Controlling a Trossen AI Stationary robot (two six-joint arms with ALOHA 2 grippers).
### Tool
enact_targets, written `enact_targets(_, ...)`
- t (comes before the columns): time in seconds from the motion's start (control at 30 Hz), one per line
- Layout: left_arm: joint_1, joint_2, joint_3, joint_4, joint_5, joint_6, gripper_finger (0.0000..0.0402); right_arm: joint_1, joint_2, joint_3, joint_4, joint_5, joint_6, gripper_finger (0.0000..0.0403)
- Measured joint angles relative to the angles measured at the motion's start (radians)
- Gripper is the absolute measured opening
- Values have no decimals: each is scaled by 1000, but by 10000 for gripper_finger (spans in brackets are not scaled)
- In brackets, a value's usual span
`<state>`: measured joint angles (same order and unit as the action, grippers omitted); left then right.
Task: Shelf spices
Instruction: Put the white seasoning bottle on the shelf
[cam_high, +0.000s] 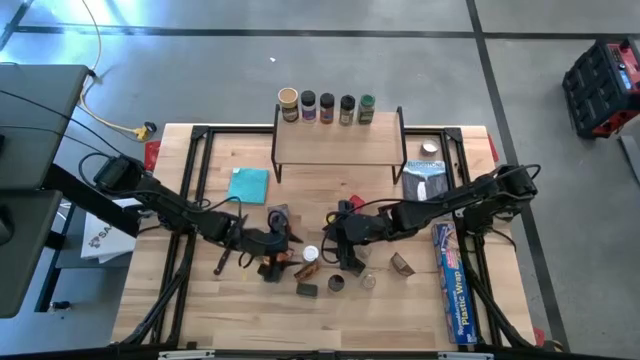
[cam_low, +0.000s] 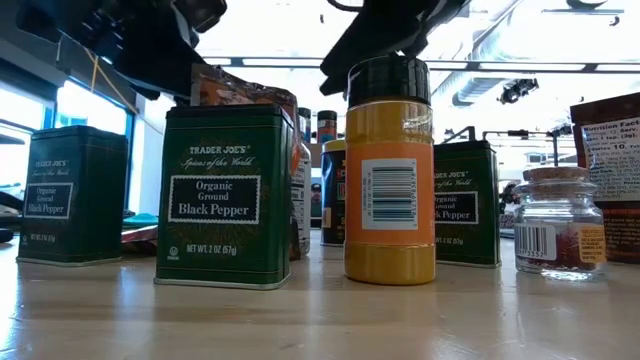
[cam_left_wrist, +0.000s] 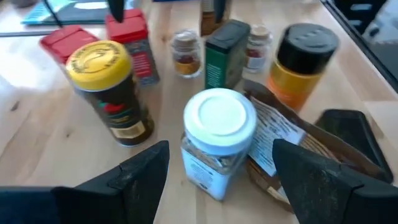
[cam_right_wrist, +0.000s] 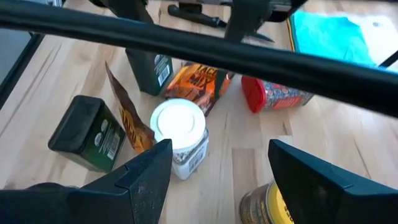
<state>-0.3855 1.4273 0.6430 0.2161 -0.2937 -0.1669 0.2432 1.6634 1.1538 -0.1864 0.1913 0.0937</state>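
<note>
A cluster of spices stands on the table's near middle. A white-lidded jar (cam_high: 310, 254) (cam_left_wrist: 217, 140) (cam_right_wrist: 180, 137) stands upright between my two grippers. My left gripper (cam_high: 277, 247) (cam_left_wrist: 221, 171) is open, with its fingers either side of that jar and apart from it. My right gripper (cam_high: 340, 252) (cam_right_wrist: 217, 165) is open too, hovering just right of the jar. A yellow-lidded jar (cam_left_wrist: 109, 87), a green tin (cam_left_wrist: 225, 53) and a black-lidded orange jar (cam_left_wrist: 301, 59) (cam_low: 390, 170) stand around it. The shelf (cam_high: 335, 150) has a row of jars (cam_high: 327, 107) at its far edge.
A teal cloth (cam_high: 248, 185) lies left of the shelf. The long blue plastic-wrap box (cam_high: 450, 280) lies along the table's right side, with packets (cam_high: 425, 178) beyond it. Red boxes (cam_left_wrist: 130, 40), an orange packet (cam_right_wrist: 196, 84) and a tipped red jar (cam_right_wrist: 270, 93) crowd the cluster.
</note>
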Motion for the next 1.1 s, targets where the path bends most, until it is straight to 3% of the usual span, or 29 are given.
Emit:
enact_targets(0.4, 74, 81, 0, 132, 153, 113, 281, 0, 0, 0, 1, 0, 11, 261)
enact_targets(0.87, 99, 152, 0, 250, 215, 101, 278, 0, 0, -1, -14, -2, 14, 261)
enact_targets(1.1, 113, 152, 0, 254, 214, 101, 220, 0, -7, -1, -17, -2, 14, 261)
